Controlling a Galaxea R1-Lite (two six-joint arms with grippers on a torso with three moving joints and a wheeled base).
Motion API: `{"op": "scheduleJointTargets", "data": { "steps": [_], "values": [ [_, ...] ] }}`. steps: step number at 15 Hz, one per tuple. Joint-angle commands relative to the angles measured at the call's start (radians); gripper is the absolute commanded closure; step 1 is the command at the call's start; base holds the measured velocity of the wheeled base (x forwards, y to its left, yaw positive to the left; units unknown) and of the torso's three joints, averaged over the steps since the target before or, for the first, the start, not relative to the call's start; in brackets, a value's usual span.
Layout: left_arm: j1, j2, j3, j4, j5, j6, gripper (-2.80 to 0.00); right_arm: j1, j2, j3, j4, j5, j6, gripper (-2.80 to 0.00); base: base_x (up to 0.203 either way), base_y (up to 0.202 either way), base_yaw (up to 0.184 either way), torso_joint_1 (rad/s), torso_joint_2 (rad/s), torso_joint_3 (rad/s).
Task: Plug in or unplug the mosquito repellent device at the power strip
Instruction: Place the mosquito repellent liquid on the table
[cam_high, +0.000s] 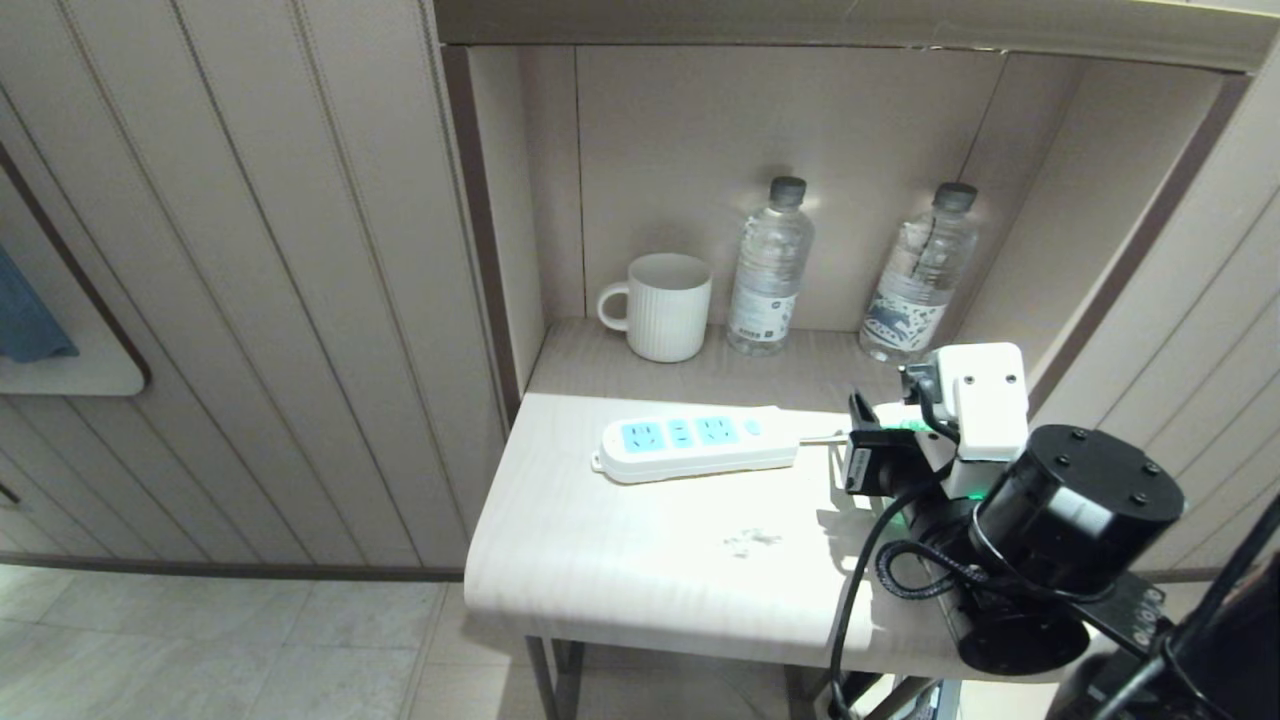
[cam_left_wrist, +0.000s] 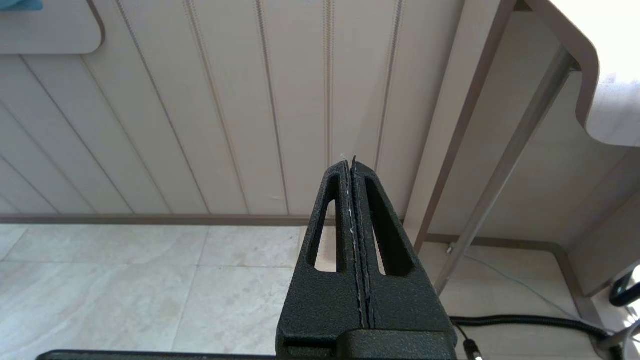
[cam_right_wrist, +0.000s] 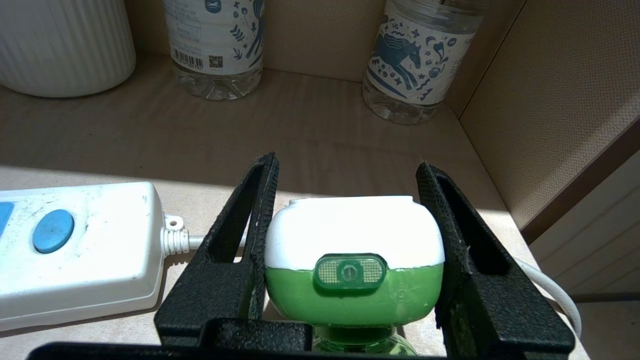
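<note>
Mosquito repellent device (cam_right_wrist: 354, 235): unplugged, held over the table's right end, just beside the cord end of the power strip. Prongs not visible in any view, so their facing cannot be told.
Table (cam_high: 620, 560): pale wood-grain top, bears the strip; runs back into an alcove.
Power strip (cam_high: 695, 443): flat white bar lying loose on the table, 3 light-blue socket panels up, all 3 empty, round blue button (cam_right_wrist: 53, 230) nearest the device. Judged light; likely to slide or tip under a sideways push, so insertion pressure should go straight down.
Cord (cam_right_wrist: 555, 292): thin, white, leaves the strip's end and passes under the gripper. Judged a snag risk.
Bottles (cam_high: 768, 268): 2 clear ones and 1 white ribbed mug (cam_high: 662, 305) at the alcove back, well apart from the work.
Right gripper (cam_right_wrist: 345, 175): about half spread, 1 finger (cam_right_wrist: 260, 220) against each side of the device's rounded head, clamped on it.
Device handling: judged small, light, rigid plastic; shell smooth and curved, so it may rotate or slip between the pads. Grip across the widest part of the head looks right; green liquid bottle below is best left unsqueezed.
Left gripper (cam_left_wrist: 353, 165): closed and empty, parked low beside the table leg, facing the wall panels.
</note>
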Motion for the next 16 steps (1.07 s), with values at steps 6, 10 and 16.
{"op": "scheduleJointTargets", "data": {
  "steps": [6,10,16],
  "values": [
    [0.0,0.0,0.0,0.001,0.0,0.0,0.0,-0.033,0.067,-0.049,-0.047,0.0,-0.011,0.0,0.0,0.0,0.0,0.0,0.0,0.0],
    [0.0,0.0,0.0,0.001,0.0,0.0,0.0,-0.045,0.074,-0.056,-0.047,0.0,-0.02,-2.8,0.0,0.0,0.0,0.0,0.0,0.0],
    [0.0,0.0,0.0,0.001,0.0,0.0,0.0,-0.028,0.001,-0.047,-0.047,0.0,-0.049,-2.8,0.0,0.0,0.0,0.0,0.0,0.0]
  ]
}}
